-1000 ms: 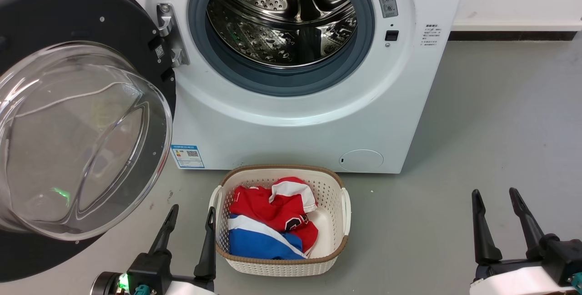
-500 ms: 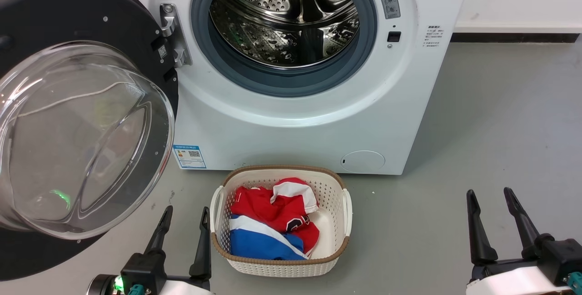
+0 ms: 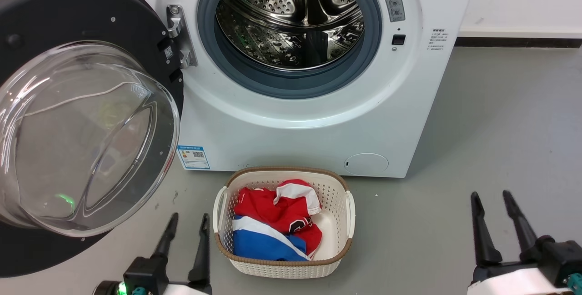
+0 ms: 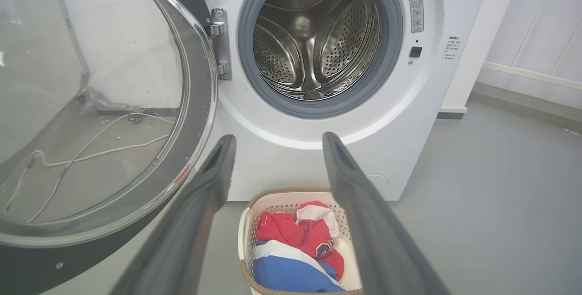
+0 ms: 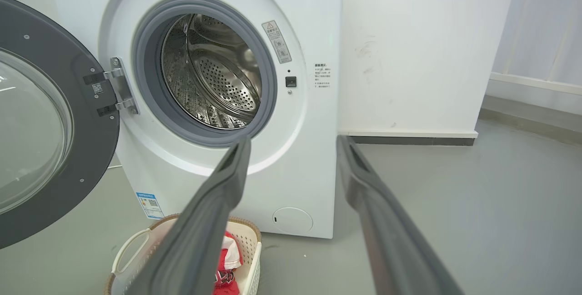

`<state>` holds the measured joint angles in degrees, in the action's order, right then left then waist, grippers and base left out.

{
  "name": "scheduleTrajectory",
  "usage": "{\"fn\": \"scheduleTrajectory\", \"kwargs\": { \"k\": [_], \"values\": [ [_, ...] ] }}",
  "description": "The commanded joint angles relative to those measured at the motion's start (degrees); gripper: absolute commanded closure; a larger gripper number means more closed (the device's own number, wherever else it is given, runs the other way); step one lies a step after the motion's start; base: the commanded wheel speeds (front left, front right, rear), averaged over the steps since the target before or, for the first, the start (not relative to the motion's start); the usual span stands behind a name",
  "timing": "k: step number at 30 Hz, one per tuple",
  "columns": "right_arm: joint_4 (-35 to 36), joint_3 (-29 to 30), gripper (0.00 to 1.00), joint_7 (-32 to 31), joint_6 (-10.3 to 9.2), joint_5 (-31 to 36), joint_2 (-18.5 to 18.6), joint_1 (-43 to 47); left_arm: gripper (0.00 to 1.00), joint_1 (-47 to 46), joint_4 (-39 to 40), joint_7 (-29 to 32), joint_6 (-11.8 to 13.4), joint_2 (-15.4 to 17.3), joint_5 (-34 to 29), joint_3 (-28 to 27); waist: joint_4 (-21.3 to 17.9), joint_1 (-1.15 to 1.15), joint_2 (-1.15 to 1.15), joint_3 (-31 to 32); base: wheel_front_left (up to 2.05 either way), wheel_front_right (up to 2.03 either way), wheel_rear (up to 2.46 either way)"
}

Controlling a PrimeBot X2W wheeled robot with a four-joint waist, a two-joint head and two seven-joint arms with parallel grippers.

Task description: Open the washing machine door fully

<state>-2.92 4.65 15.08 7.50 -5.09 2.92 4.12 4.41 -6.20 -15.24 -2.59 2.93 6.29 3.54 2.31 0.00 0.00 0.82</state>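
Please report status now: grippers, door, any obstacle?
Left gripper open, empty. Right gripper open, empty. Door wide open, grippers off it. Laundry basket on floor before washing machine, apart from door.

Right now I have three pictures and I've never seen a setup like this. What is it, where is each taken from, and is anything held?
This is a two-armed robot facing a white washing machine. One picture comes from a camera on its head, looking down. The other two come from its wrists, looking along the left fingers and right fingers, two dark prongs each. Both pairs are spread apart and hold nothing. The washing machine door, black with a clear glass bowl, hangs open at the left, baring the steel drum. On the grey floor stands a cream basket of red, white and blue clothes.
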Motion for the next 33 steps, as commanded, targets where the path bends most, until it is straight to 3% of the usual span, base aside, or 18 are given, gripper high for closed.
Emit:
{"fn": "scheduleTrajectory", "kwargs": {
  "k": [1,33],
  "values": [
    [-0.5,-0.1,1.0,0.0,0.0,-0.1,0.0,0.0,1.0,0.1,-0.4,0.0,0.0,0.0,0.1,0.0,0.0,0.0,0.0,0.0,0.0,0.0,0.0],
    [-5.0,0.7,1.0,-8.0,0.0,-32.1,0.0,-3.6,1.0,-3.7,-3.8,7.7,-1.8,0.3,31.9,-3.4,-0.6,0.0,0.0,-0.2,0.0,0.0,0.0]
  ]
}}
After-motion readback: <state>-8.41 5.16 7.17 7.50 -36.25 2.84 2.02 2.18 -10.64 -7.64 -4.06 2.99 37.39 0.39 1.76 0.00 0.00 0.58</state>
